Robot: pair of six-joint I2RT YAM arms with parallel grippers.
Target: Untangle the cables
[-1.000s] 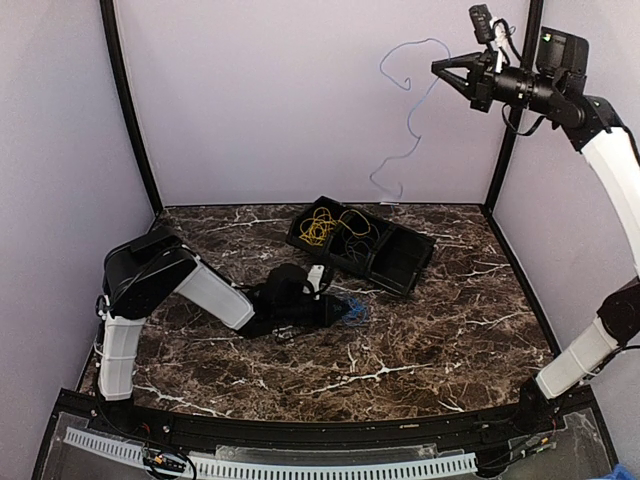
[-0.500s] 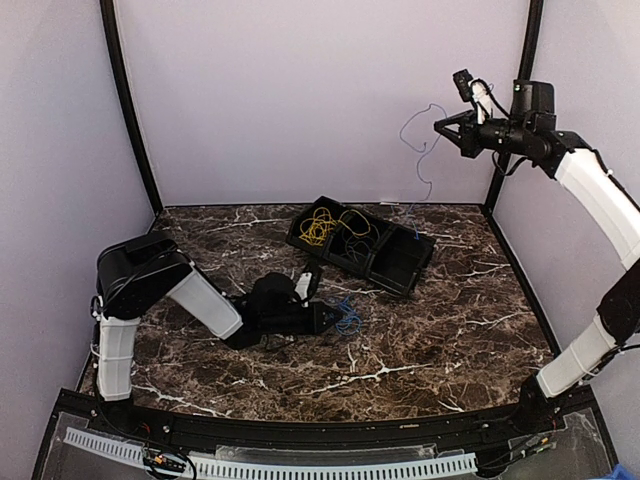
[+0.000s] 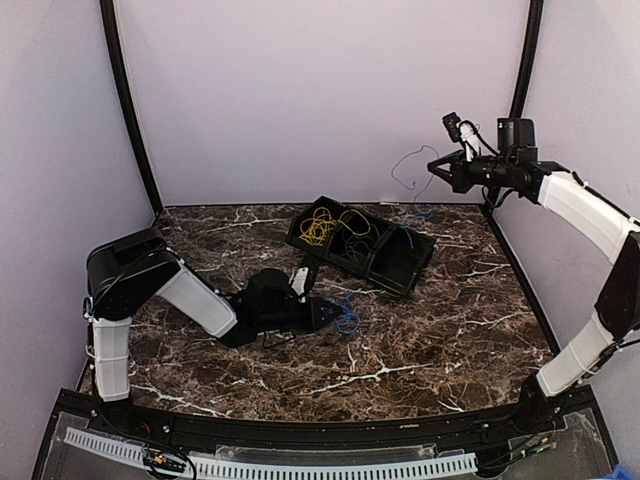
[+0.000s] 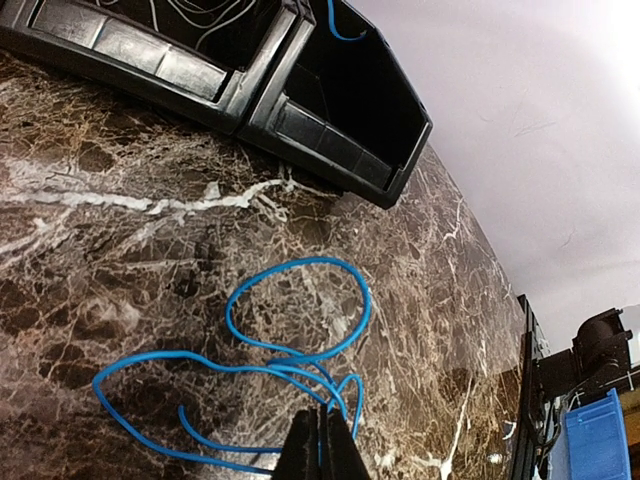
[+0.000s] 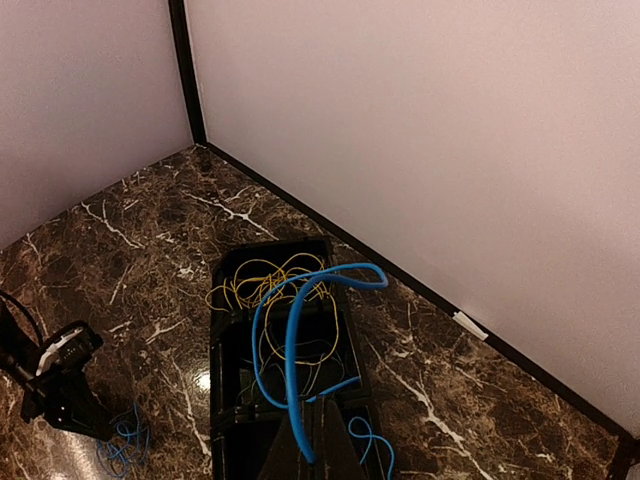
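On the marble table lies a blue cable point(image 4: 300, 312) in loose loops, and my left gripper point(image 4: 322, 428) is shut on one strand of it, low over the table point(image 3: 318, 312). My right gripper point(image 3: 436, 166) is high at the back right, shut on another length of blue cable point(image 5: 293, 365) that arcs out and hangs toward the black tray point(image 3: 400, 272). Its loose end point(image 5: 372, 442) rests in the tray's right compartment. A yellow cable point(image 3: 320, 228) lies coiled in the left compartment point(image 5: 270, 290). The two blue lengths show no join.
The tray point(image 4: 330, 135) sits at the back centre, angled, just beyond the left gripper. Grey walls with black corner posts point(image 3: 130, 120) close in the table on three sides. A black rail point(image 3: 300, 432) runs along the near edge.
My right arm has come down and to the left with its blue cable, whose end now hangs into the tray. The left gripper has drawn back leftward a little, dragging its blue loops.
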